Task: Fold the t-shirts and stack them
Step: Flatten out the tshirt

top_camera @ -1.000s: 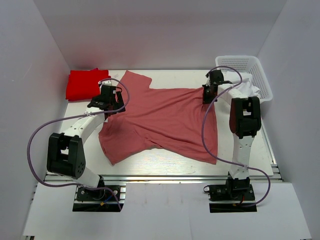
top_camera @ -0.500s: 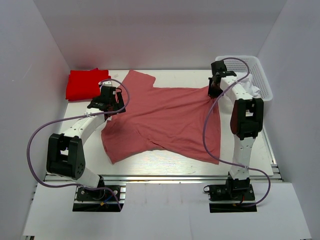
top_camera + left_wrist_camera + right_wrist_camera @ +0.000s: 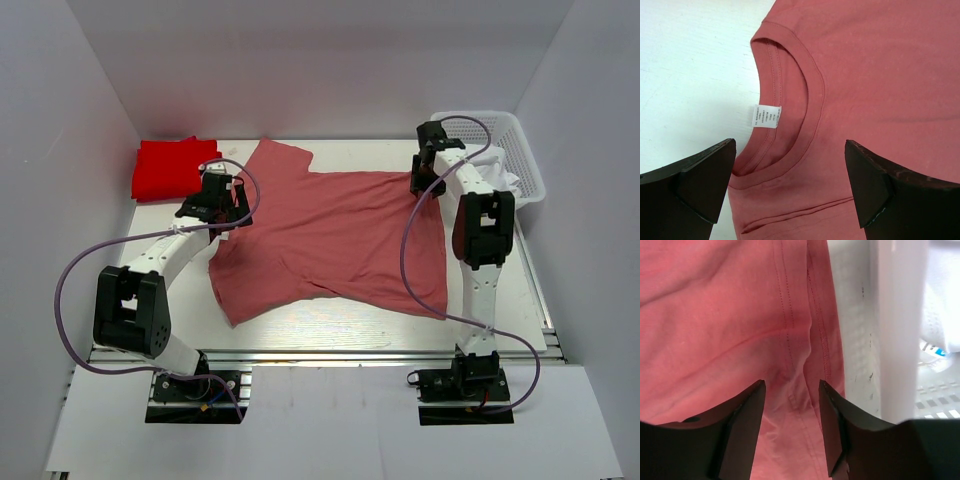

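The pink t-shirt point(image 3: 330, 240) lies spread flat on the table point(image 3: 290, 322). My left gripper point(image 3: 790, 165) hangs wide open over its collar point(image 3: 812, 95). My right gripper point(image 3: 791, 390) is open over its hem point(image 3: 818, 335). The white basket point(image 3: 478, 116) sits just beside that hem; I might bump it or bunch the cloth. The red t-shirt point(image 3: 170, 168) lies past its far sleeve.

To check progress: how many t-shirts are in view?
2. The pink t-shirt lies spread at the centre; the red t-shirt sits folded in the far left corner. White fabric in the basket may be another.
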`<action>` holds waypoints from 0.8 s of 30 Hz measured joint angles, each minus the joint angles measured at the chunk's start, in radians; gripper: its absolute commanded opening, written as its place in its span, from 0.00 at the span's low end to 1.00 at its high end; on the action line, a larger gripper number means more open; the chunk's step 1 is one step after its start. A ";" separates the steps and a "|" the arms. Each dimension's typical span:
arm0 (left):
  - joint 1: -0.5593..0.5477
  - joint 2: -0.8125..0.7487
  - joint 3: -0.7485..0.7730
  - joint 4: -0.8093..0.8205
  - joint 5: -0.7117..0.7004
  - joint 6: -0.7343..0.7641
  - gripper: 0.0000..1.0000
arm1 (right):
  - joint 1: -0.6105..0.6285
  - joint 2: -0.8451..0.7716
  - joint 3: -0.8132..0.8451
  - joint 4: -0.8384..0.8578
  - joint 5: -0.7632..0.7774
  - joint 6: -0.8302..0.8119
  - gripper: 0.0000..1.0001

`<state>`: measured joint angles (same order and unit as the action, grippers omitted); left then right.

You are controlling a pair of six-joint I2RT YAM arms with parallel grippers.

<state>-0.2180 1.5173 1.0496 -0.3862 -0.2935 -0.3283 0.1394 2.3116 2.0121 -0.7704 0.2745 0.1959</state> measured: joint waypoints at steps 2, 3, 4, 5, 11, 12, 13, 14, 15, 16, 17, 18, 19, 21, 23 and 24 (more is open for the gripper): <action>0.000 -0.001 -0.013 0.008 0.006 0.002 1.00 | 0.000 -0.024 -0.023 0.015 -0.006 0.000 0.53; 0.000 -0.001 -0.021 0.008 0.010 0.003 1.00 | 0.000 -0.049 -0.054 0.023 -0.013 0.000 0.53; 0.000 -0.001 -0.027 0.009 0.014 0.003 1.00 | 0.000 -0.081 -0.097 0.034 -0.020 0.000 0.53; 0.000 -0.001 -0.032 0.009 0.017 0.004 1.00 | 0.000 -0.123 -0.150 0.049 -0.032 0.001 0.53; 0.000 -0.001 -0.041 0.017 0.029 0.010 1.00 | -0.001 -0.360 -0.429 0.108 -0.096 0.003 0.49; 0.000 -0.001 -0.041 0.019 0.029 0.010 1.00 | -0.001 -0.378 -0.453 0.116 -0.101 0.002 0.49; 0.000 -0.001 -0.041 0.020 0.030 0.013 1.00 | -0.002 -0.394 -0.481 0.133 -0.108 0.002 0.47; 0.000 -0.001 -0.041 0.021 0.031 0.015 1.00 | -0.002 -0.404 -0.507 0.145 -0.118 0.000 0.47; 0.000 -0.001 -0.042 0.021 0.032 0.017 1.00 | -0.002 -0.407 -0.531 0.154 -0.126 -0.002 0.47; 0.000 -0.001 -0.041 0.021 0.032 0.018 1.00 | -0.002 -0.407 -0.553 0.161 -0.129 -0.004 0.47; 0.000 -0.001 -0.042 0.021 0.034 0.019 1.00 | -0.002 -0.406 -0.577 0.165 -0.133 -0.006 0.46; 0.000 -0.001 -0.041 0.022 0.036 0.021 1.00 | -0.002 -0.404 -0.599 0.166 -0.135 -0.008 0.46; 0.000 0.000 -0.042 0.022 0.038 0.021 1.00 | -0.002 -0.402 -0.615 0.164 -0.135 -0.008 0.46; 0.000 0.000 -0.042 0.022 0.042 0.023 1.00 | -0.003 -0.395 -0.630 0.164 -0.128 -0.009 0.46; 0.000 0.005 -0.041 0.023 0.043 0.024 1.00 | -0.005 -0.390 -0.634 0.168 -0.120 -0.009 0.46; 0.000 0.009 -0.041 0.024 0.043 0.024 1.00 | -0.006 -0.390 -0.636 0.169 -0.117 -0.009 0.46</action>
<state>-0.2180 1.5261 1.0084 -0.3626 -0.2501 -0.3038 0.1337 1.9217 1.3766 -0.6018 0.1577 0.1867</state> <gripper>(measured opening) 0.997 0.460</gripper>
